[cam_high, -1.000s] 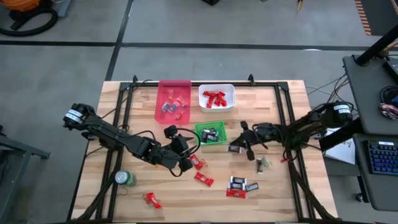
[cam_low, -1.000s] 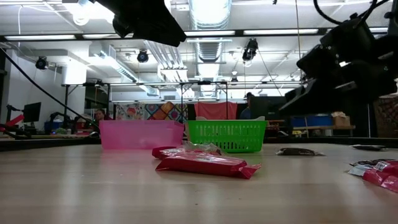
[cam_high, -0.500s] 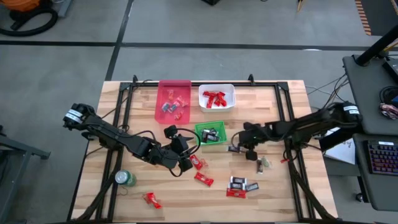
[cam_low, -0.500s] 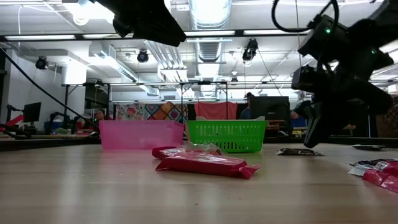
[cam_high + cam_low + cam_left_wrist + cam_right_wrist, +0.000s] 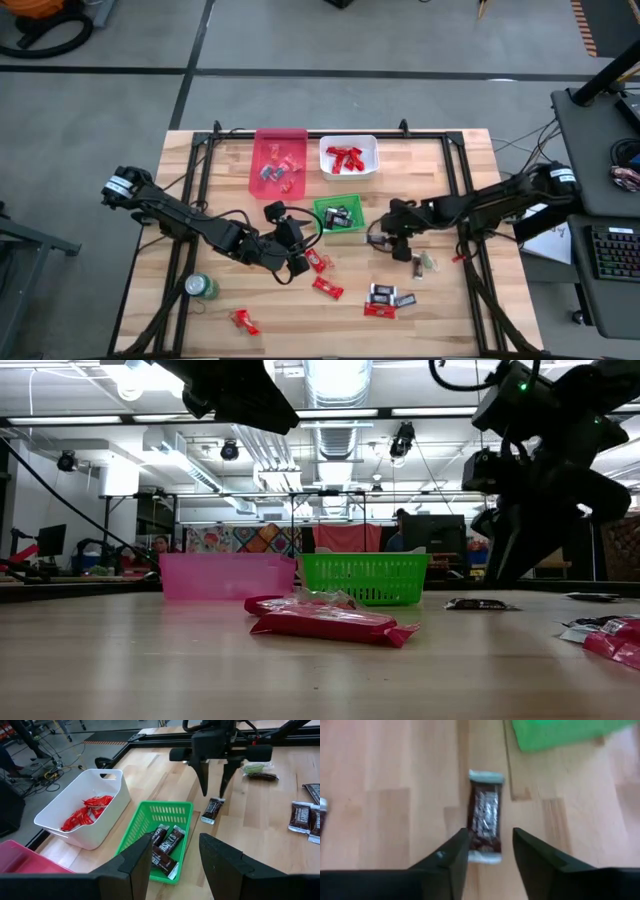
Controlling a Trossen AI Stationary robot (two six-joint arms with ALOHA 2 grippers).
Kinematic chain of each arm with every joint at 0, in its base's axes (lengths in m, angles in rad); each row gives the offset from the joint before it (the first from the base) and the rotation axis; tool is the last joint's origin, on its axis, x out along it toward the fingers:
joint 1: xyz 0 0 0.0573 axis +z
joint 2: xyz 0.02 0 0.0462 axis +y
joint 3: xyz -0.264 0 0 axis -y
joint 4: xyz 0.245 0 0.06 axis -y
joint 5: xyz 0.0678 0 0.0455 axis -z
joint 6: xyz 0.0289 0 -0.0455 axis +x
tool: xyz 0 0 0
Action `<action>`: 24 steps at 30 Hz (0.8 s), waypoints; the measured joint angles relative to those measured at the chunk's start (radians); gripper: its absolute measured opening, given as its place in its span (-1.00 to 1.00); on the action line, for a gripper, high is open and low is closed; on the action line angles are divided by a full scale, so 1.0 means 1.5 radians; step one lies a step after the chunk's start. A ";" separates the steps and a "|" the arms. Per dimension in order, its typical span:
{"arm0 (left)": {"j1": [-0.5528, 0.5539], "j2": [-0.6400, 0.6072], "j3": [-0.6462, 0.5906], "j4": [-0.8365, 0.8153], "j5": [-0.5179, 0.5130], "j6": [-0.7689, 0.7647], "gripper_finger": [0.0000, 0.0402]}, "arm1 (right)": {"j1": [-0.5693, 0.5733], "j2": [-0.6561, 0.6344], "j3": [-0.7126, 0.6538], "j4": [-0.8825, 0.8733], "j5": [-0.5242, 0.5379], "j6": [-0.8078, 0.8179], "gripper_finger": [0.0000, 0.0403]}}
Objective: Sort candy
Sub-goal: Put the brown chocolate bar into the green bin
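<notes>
The right gripper (image 5: 214, 790) hangs with fingers spread, holding nothing, just above a dark candy bar (image 5: 484, 824) lying flat on the table just beside the green basket (image 5: 325, 211). That basket holds more dark bars. The left gripper (image 5: 172, 862) waits near the basket, fingers apart and empty

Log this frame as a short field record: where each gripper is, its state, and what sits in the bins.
right gripper: open, above a dark candy bar lying on the table beside the green bin
left gripper: open, empty, hovering near the green bin
green bin: dark bars
white bin: red candies
pink bin: mixed candies
</notes>
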 joint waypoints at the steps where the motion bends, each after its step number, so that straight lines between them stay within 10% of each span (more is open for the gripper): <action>1: 0.000 0.000 0.000 0.000 0.000 0.000 -0.26 | 0.005 0.000 -0.004 0.017 0.000 -0.007 -0.20; 24: 0.000 0.000 0.000 0.008 0.000 0.003 -0.26 | 0.016 0.195 -0.144 0.511 0.067 -0.053 -0.06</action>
